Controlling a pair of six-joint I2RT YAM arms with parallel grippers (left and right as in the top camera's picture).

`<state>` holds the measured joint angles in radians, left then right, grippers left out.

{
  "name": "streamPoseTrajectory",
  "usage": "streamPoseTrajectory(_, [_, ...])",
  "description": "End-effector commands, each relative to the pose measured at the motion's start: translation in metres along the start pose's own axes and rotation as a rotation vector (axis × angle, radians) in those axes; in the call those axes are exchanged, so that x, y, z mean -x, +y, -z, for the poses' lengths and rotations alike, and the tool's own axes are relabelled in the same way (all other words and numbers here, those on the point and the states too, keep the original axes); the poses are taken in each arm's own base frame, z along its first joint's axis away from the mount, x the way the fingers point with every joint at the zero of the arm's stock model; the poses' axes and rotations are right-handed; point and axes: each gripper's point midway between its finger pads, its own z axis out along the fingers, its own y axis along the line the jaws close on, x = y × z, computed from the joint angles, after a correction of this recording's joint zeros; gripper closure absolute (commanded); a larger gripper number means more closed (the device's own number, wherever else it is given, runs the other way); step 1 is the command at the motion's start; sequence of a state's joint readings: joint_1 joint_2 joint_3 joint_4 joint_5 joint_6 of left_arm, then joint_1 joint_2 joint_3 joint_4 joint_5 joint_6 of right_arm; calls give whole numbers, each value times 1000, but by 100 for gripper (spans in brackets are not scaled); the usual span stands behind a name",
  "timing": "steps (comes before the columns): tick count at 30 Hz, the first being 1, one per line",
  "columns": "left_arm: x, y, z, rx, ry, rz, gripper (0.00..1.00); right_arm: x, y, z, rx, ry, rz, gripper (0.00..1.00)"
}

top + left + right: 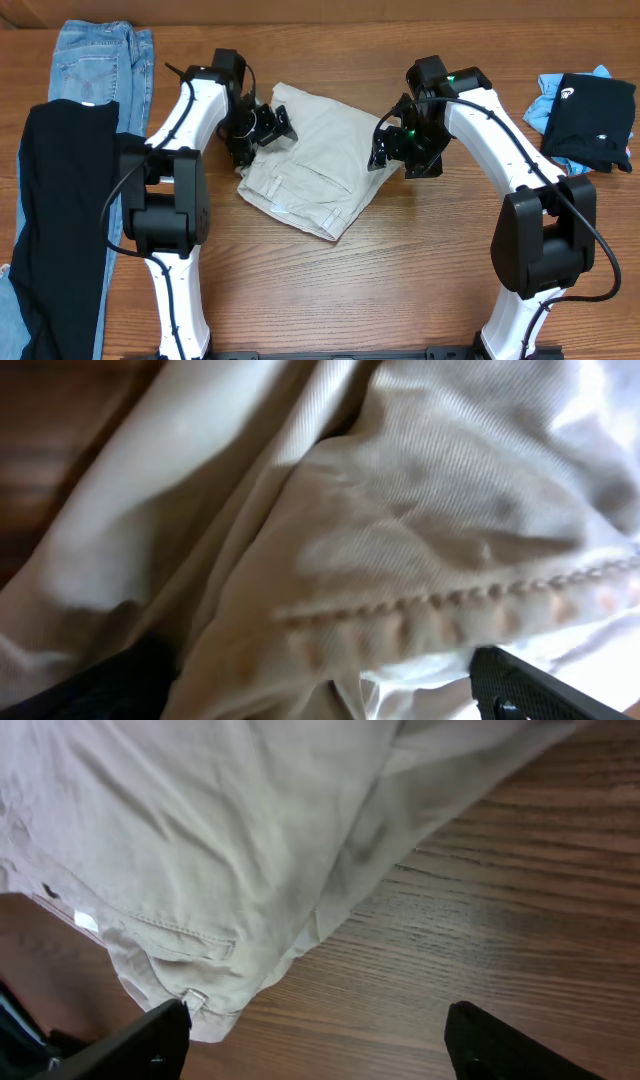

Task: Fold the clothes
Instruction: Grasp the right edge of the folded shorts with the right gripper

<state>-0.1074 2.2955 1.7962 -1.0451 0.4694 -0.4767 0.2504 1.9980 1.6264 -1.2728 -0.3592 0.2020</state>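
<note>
Beige folded trousers point(315, 165) at centre of surface point(400, 270), nearer far edge, between both arms. Left gripper point(268, 125) over trousers' left edge, jaws apart, cloth lying beneath. Right gripper point(385, 148) at trousers' right edge, jaws wide apart over bare wood, holding nothing. Jeans point(100, 60) and black garment point(60, 200) along left edge. Black top point(590, 120) on blue cloth point(550, 95) near far right corner.

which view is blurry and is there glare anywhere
Left wrist view: out of focus, very close to the light beige folded cotton trousers, with blown-out glare at the right edge. Right wrist view: sharp, grain of the brown wooden table crisp. Overhead view: evenly lit, in focus.
</note>
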Motion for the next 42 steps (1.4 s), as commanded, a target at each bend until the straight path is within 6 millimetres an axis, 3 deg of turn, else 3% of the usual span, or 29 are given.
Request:
streamPoseTrajectory(1, [8, 45, -5, 137, -8, 13, 0, 0, 1, -4, 7, 10, -37, 15])
streamPoseTrajectory(6, [11, 63, 2, 180, -11, 20, 0, -2, -3, -23, 34, 22, -76, 14])
streamPoseTrajectory(15, [9, 62, 1, 182, -5, -1, 0, -4, 4, -59, 173, 13, -50, 12])
streamPoseTrajectory(24, [6, 63, 1, 187, 6, 4, 0, 9, 12, -73, 199, -38, -38, 11])
streamPoseTrajectory(32, [2, 64, 1, 193, 21, 6, 0, 14, 22, -107, 191, -27, -22, 11])
streamPoseTrajectory(35, [0, 65, 2, 197, 32, -7, 0, 22, 23, -106, 193, -59, -8, 16])
streamPoseTrajectory(38, [-1, 69, 2, 220, 35, -13, 0, 29, 23, -104, 204, -86, -2, 29])
streamPoseTrajectory(40, [-1, 72, 3, 235, 33, -13, 0, 35, 21, -102, 211, -105, -3, 43])
streamPoseTrajectory(42, [-1, 75, 4, 252, 32, -16, 0, 39, 19, -100, 215, -120, -5, 67])
